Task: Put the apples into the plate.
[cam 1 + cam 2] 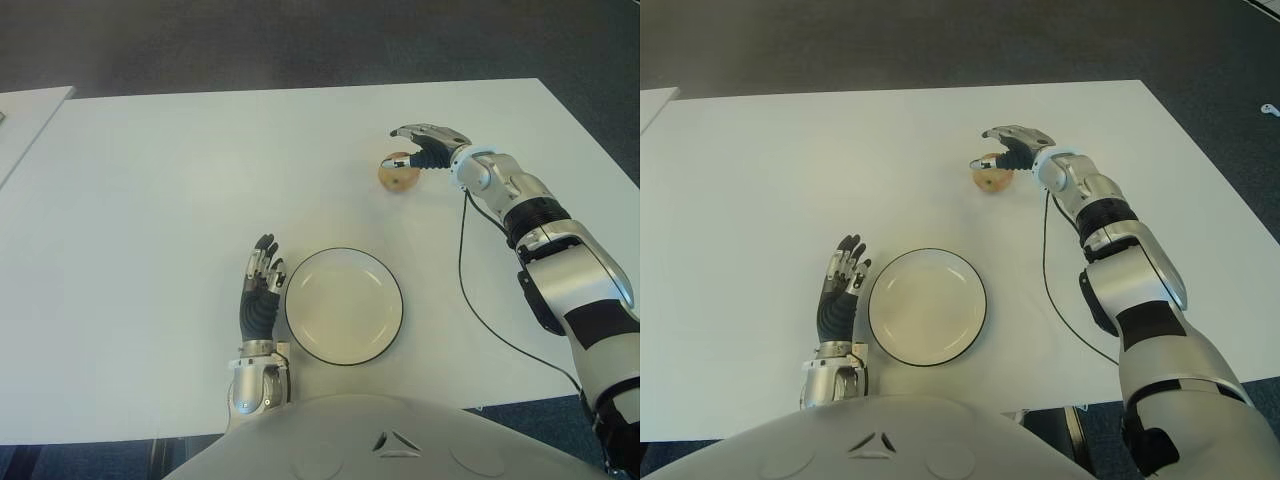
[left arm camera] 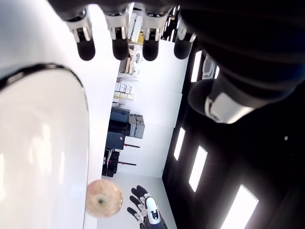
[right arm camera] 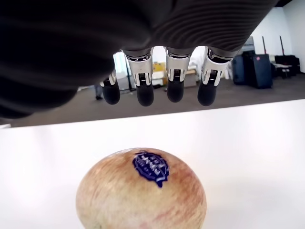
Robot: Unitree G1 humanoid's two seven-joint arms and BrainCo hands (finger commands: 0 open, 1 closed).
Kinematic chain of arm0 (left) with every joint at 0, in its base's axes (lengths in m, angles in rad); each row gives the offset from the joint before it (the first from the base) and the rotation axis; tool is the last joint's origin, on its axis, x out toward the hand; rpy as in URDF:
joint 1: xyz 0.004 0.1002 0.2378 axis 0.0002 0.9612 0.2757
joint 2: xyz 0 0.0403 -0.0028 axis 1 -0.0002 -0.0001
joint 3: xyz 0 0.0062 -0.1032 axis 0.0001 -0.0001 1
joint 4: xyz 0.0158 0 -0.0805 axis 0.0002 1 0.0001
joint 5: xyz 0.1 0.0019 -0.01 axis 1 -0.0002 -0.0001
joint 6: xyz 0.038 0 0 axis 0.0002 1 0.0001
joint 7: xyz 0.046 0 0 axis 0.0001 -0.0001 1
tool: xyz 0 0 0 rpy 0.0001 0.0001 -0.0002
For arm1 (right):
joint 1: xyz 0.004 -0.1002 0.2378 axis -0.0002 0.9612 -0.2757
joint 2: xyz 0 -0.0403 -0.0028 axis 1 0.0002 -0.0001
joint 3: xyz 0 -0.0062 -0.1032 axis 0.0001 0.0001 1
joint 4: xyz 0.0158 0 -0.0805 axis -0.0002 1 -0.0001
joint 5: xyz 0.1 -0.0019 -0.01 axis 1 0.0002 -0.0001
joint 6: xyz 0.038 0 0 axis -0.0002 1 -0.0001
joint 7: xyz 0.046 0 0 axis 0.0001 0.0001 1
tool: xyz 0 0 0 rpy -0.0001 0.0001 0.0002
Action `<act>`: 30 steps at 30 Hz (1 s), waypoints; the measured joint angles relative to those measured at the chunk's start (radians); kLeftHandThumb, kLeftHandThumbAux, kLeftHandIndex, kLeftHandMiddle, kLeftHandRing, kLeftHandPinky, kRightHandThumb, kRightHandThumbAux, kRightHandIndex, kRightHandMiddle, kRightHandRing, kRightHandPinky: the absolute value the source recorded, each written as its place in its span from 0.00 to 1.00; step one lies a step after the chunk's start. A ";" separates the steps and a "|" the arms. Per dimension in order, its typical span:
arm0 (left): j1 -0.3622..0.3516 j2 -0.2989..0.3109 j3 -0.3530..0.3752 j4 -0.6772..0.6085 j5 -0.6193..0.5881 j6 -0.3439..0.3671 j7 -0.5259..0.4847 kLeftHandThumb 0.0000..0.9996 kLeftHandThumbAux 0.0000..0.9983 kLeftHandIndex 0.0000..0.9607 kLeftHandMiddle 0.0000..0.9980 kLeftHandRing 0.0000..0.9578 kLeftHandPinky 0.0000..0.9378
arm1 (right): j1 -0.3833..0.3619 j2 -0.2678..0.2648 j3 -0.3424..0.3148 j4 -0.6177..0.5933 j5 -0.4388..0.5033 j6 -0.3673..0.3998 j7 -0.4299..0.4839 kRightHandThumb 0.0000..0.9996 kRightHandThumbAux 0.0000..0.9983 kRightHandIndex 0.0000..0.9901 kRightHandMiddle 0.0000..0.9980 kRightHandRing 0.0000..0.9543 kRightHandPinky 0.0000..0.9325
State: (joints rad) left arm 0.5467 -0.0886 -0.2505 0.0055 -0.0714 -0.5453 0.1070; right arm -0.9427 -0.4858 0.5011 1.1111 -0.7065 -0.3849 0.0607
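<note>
- Apple [image 1: 399, 172] is sitting on the white table [image 1: 150, 200], on the far right part of it, well apart from the plate [image 1: 344, 305]. A dark blue sticker is showing on its top in the right wrist view. Only one apple is showing in these views.
- Right hand [image 1: 428, 142] is hovering directly over the apple, arm stretched out across the table. Fingers [image 3: 174, 81] are hanging extended and apart above the fruit, not closing on it; nothing is being held. Judging this as the pre-grasp stage: the palm is sitting above so the fingers can drop around the round body.
- Plate is lying empty near the table's front edge, close to the robot's torso, probably placed there to be an easy drop target for either arm.
- Left hand [image 1: 260, 290] is showing just beside the plate's left rim, fingers straight and relaxed, gripping nothing. It is looking idle, keeping clear of the right arm's likely route back.
- A thin black cable [image 1: 480, 310] is trailing over the table beside the right forearm.
</note>
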 measured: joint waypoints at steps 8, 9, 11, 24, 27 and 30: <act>0.000 0.000 0.001 0.006 -0.004 -0.008 0.000 0.17 0.53 0.09 0.07 0.05 0.04 | -0.017 0.034 0.013 0.034 -0.004 0.013 -0.010 0.13 0.19 0.00 0.00 0.00 0.00; -0.001 0.000 0.002 0.008 -0.004 -0.010 0.000 0.17 0.53 0.09 0.07 0.05 0.04 | -0.019 0.040 0.016 0.040 -0.005 0.016 -0.013 0.13 0.19 0.00 0.00 0.00 0.00; -0.001 -0.001 0.003 0.012 -0.004 -0.015 0.000 0.17 0.53 0.09 0.07 0.05 0.04 | -0.022 0.053 0.022 0.053 -0.006 0.022 -0.019 0.14 0.20 0.00 0.00 0.00 0.00; 0.014 -0.002 0.012 0.028 -0.009 -0.060 -0.012 0.16 0.52 0.08 0.07 0.05 0.05 | -0.032 0.088 0.030 0.101 -0.006 0.043 -0.041 0.14 0.23 0.00 0.00 0.00 0.00; 0.017 -0.005 0.021 0.045 -0.014 -0.069 -0.017 0.16 0.52 0.07 0.07 0.06 0.05 | -0.032 0.091 0.030 0.110 -0.005 0.049 -0.043 0.13 0.24 0.00 0.00 0.00 0.00; 0.019 -0.007 0.028 0.054 -0.005 -0.073 -0.017 0.16 0.52 0.07 0.08 0.06 0.05 | -0.032 0.093 0.030 0.121 -0.002 0.049 -0.052 0.13 0.24 0.00 0.00 0.00 0.00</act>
State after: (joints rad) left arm 0.5659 -0.0952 -0.2225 0.0593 -0.0765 -0.6183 0.0903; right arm -0.9748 -0.3927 0.5306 1.2324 -0.7085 -0.3359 0.0091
